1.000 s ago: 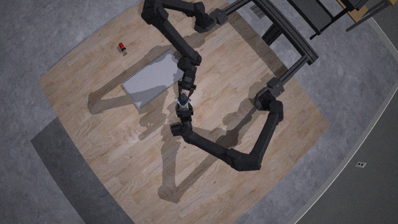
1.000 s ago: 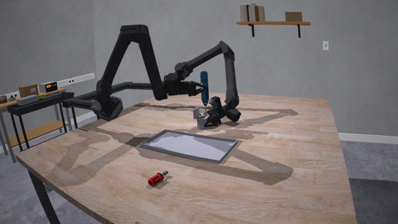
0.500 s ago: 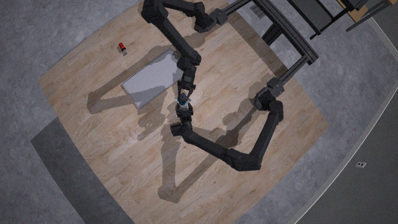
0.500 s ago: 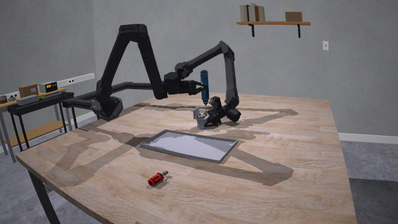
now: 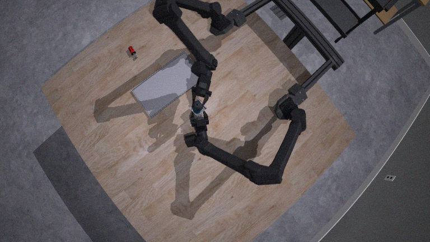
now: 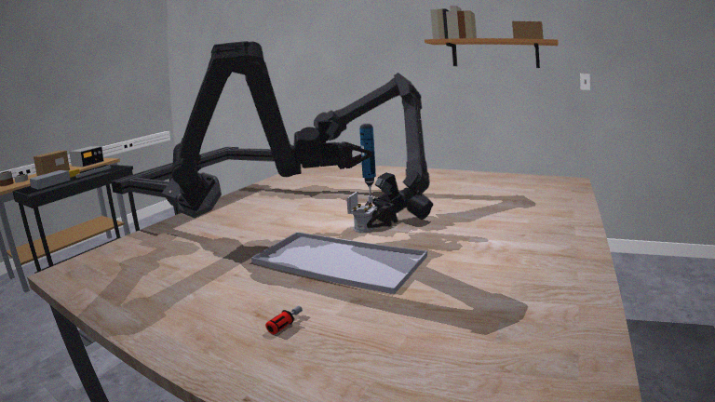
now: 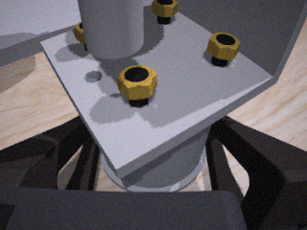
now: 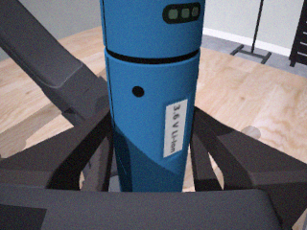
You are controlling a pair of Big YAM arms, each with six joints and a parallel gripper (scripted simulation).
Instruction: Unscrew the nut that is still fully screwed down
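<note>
- My R gripper (image 5: 199,100) (image 6: 369,154) (image 8: 153,120) pinches the driver (image 5: 197,105) (image 6: 367,160) (image 7: 112,29) (image 8: 149,96); low sideways travel might clip a nut (image 7: 125,85).
- L gripper (image 5: 199,112) (image 6: 370,220) (image 7: 151,139) clamps the module (image 6: 360,223) (image 7: 160,172); poss. tip if it slips.

A blue driver (image 6: 363,154) is standing upright over the bracket (image 6: 352,203), while a red screwdriver (image 6: 279,321) is lying near the tray (image 6: 339,282).

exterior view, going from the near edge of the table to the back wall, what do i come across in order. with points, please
red-handled tool (image 5: 131,50) (image 6: 278,322) → shallow gray tray (image 5: 158,84) (image 6: 327,258) (image 7: 29,24) → joint module (image 6: 360,222) (image 7: 168,165) → wall shelf (image 6: 490,41)
</note>
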